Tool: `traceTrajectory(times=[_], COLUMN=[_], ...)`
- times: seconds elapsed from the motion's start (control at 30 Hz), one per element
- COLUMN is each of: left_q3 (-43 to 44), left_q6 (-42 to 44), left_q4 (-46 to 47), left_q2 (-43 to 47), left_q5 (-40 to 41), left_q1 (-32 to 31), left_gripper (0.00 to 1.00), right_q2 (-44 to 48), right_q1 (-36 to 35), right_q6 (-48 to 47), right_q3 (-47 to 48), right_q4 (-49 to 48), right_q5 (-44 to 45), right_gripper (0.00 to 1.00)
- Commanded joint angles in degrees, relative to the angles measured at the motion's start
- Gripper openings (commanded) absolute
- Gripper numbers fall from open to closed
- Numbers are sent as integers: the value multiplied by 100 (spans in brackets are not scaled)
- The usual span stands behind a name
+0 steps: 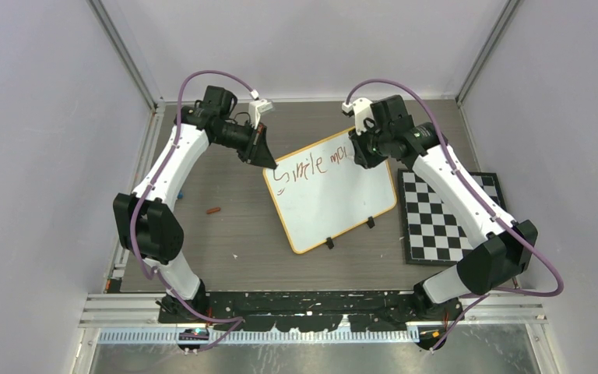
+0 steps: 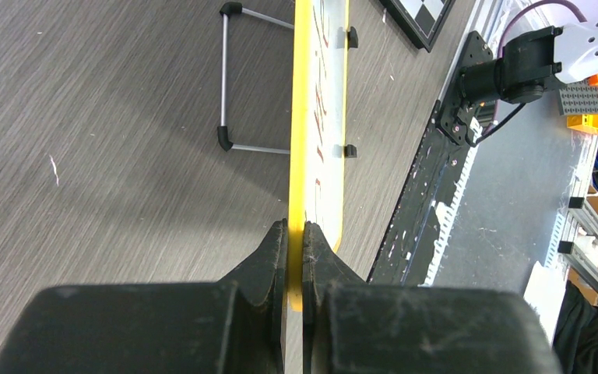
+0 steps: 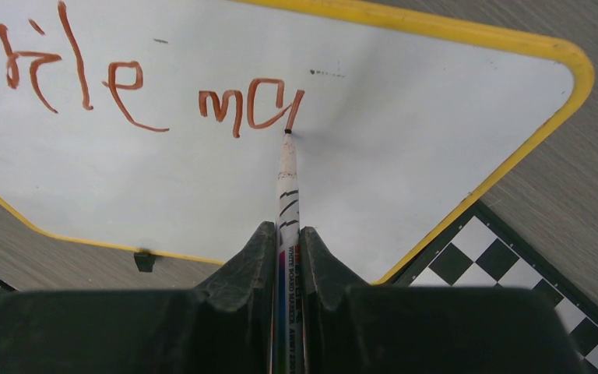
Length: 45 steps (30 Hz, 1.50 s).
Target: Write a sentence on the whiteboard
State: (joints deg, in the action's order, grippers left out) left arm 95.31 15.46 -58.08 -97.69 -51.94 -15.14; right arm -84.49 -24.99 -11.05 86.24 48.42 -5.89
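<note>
The whiteboard [image 1: 331, 199], white with a yellow rim, stands propped on the table. My left gripper [image 1: 267, 158] is shut on its upper left rim [image 2: 297, 187], seen edge-on in the left wrist view. My right gripper [image 3: 289, 234] is shut on a white whiteboard marker [image 3: 287, 187]. The marker's tip touches the board at the foot of a fresh red-brown stroke. The sentence [image 3: 124, 78] reads "Smile ma" plus that stroke, in one line [image 1: 311, 166].
A black-and-white checkered mat [image 1: 448, 218] lies right of the board. A small red-brown cap [image 1: 215, 209] lies on the table to the left. The board's wire stand [image 2: 226, 78] and black feet [image 1: 329, 242] rest on the grey table.
</note>
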Motion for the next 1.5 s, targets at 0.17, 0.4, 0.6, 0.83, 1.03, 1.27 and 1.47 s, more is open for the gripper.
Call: traceTrajectory(times=[0.17,0.4,0.6,0.83,1.03,1.27,1.47], left_q3=[-21,-30,-3,4,10,18,-12], left_q6=[130,132,124,140,156,150,172], left_q4=[16,16,16,9,8,7,7], left_q2=[105,114,108,101,71,72,89], left_q5=[114,114,119,127,131,114,123], left_q1=[-60,-60,-60,-60,-60,-60,-60], left_gripper=[0,0,0,0,0,0,0], right_q2=[205,168,-53,-268,-214,85,321], right_q1=[20,48,51,56,57,62,62], right_q6=[-167,-165,-198,-206,-240,-126,-49], right_q3=[176,704,868,878,635,120,-286], right_q4=[33,61,-68,-179,-179,-146,-181], right_q5=[128,63,211,309,334,190,107], right_gripper=[0,0,0,0,0,0,0])
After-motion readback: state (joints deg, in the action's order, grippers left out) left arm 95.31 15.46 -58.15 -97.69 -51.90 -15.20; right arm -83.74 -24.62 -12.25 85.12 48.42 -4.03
